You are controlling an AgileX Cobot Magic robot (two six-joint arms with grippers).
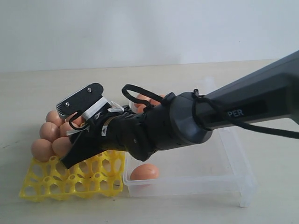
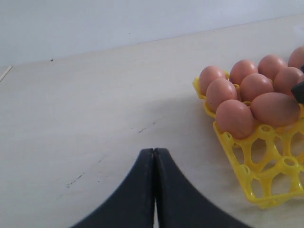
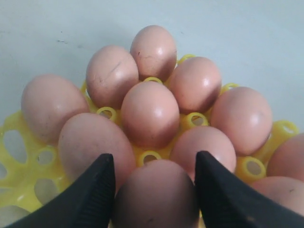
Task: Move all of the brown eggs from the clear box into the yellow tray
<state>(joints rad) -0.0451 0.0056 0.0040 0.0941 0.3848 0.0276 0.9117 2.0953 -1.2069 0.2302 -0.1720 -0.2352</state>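
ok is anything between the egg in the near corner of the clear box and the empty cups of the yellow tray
Only the low wall of the clear box separates that brown egg from the yellow tray's open near cups. The right gripper, its fingers either side of another egg, hangs over the tray, above that path.

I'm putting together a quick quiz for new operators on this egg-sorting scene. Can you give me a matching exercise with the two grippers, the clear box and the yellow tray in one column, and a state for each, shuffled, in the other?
Column one
1. left gripper
2. right gripper
3. clear box
4. yellow tray

Column two
A. near cups empty
B. gripping a brown egg
C. shut, over the bare table
D. loose egg by its near wall

Pairs: 1-C, 2-B, 3-D, 4-A
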